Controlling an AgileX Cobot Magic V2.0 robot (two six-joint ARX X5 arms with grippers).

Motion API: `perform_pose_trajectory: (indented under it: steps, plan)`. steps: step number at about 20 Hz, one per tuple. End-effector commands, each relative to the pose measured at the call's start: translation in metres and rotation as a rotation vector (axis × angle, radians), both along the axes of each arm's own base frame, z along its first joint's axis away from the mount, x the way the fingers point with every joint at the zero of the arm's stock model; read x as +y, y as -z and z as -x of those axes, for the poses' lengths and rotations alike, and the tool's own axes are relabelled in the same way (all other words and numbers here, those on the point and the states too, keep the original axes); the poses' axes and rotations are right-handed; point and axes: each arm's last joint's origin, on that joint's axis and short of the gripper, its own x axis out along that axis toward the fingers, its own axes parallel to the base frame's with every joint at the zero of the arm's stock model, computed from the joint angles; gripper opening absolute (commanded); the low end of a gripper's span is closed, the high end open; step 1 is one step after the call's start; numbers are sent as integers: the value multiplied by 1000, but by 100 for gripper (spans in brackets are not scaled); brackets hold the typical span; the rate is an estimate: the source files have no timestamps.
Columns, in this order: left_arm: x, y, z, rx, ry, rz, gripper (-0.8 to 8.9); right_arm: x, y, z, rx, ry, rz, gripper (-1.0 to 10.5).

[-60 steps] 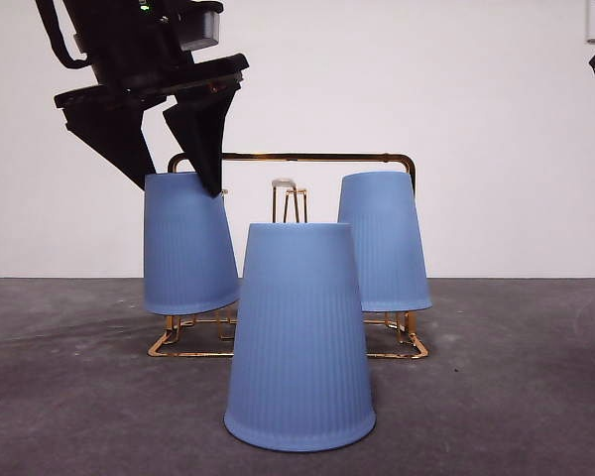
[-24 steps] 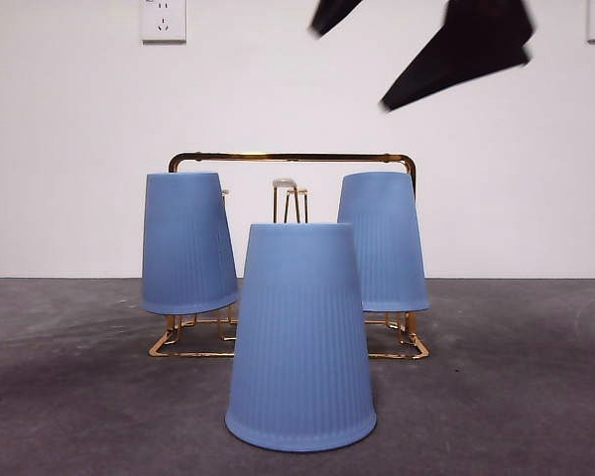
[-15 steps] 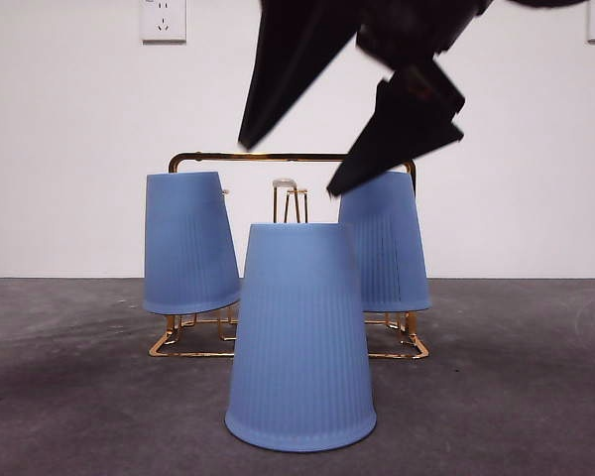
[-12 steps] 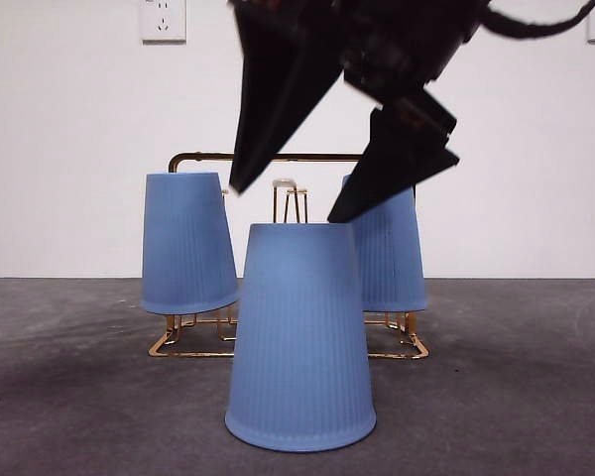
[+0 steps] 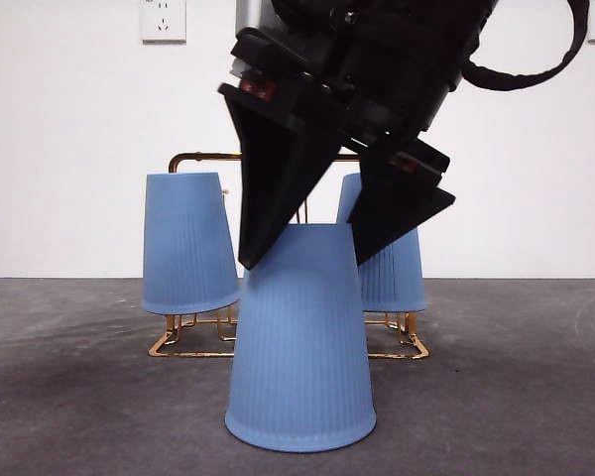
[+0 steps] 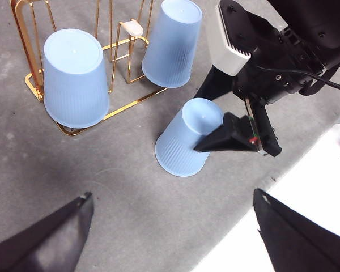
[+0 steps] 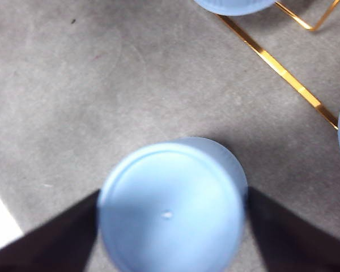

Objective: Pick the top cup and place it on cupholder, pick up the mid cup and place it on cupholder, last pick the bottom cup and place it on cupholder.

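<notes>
A blue cup (image 5: pixel 299 347) stands upside down on the grey table in front of the gold wire cupholder (image 5: pixel 193 342). My right gripper (image 5: pixel 303 264) hangs open over it, one black jaw on each side of its upper part. The right wrist view shows this cup (image 7: pixel 170 209) between the jaws of the right gripper (image 7: pixel 170 226). Two more blue cups sit upside down on the cupholder, one left (image 5: pixel 186 243) and one right (image 5: pixel 397 268). My left gripper (image 6: pixel 173 198) is open, high above the table, looking down on the cup (image 6: pixel 187 139) and cupholder (image 6: pixel 22 34).
A bare white-tipped prong (image 6: pixel 131 25) stands between the two racked cups. The table's edge and a white surface (image 6: pixel 306 192) lie beyond the right arm. A wall socket (image 5: pixel 163 18) is on the white wall behind.
One arm rose off the left racked cup and left the view. The right gripper came in from the upper right and dropped until its open jaws straddle the front cup's top.
</notes>
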Motion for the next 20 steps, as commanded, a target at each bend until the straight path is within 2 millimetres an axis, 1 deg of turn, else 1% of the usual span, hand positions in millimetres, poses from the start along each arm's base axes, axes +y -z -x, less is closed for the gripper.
perform_pose_trajectory:
  steps: [1,3,4,6,7,8,10,14,16,18,20]
  plan:
    - [-1,-2,0,-5,8,7,432,6,-1,0,3,-7,-5,294]
    - [-1,-2,0,-5,8,7,432,6,-1,1,3,-9,-4,257]
    - [-1,-2,0,-6,8,7,432,6,-2,1,1,-10,-7,257]
    - [-1,-2,0,-6,8,7,432,6,-10,2,-11,-10,-20,257]
    - [-1,-2,0,-6,8,7,432,5,-18,2,-21,-10,-32,257]
    - [-1,-2,0,-6,9,7,432,5,-27,3,-33,-9,-44,257]
    - [-1,-2,0,-8,9,6,432,3,-52,3,-70,-2,-68,257]
    - [-1,-2,0,-9,10,6,432,1,-111,1,-197,19,-71,257]
    - [-1,-2,0,-9,10,6,432,-1,-136,-1,-272,38,-98,257]
    - [-1,-2,0,-10,10,6,432,-6,-154,-9,-322,69,-128,257]
    - [-1,-2,0,-11,10,7,432,-10,-160,-21,-344,101,-141,258]
